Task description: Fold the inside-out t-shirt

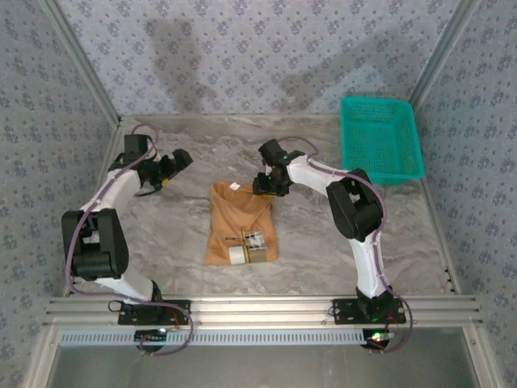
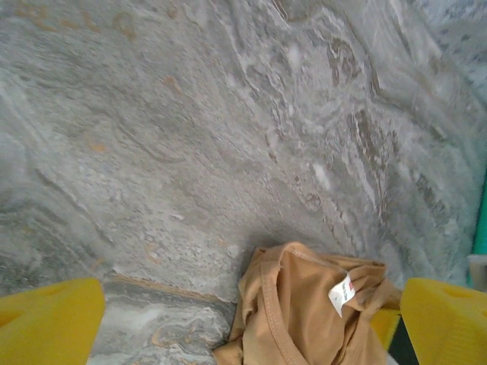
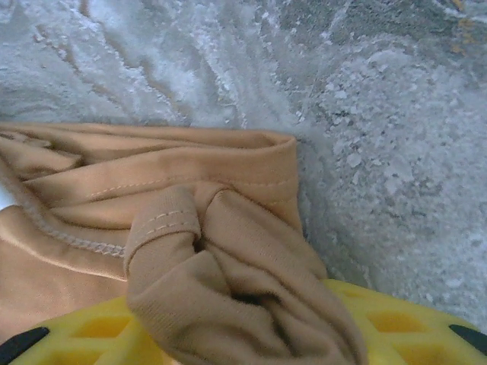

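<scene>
The left gripper (image 1: 172, 167) is held wide open, apart from the t-shirt (image 1: 240, 230) on the table (image 1: 323, 242). Its edge is bunched over the right gripper (image 1: 265, 186); whether it is clamped cannot be told.

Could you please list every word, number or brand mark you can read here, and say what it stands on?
No text here can be read.
On the white label at the neck of the t-shirt: a reddish mark, too blurred to read.
On the white and dark tags near the shirt's near edge: too small to read.
</scene>
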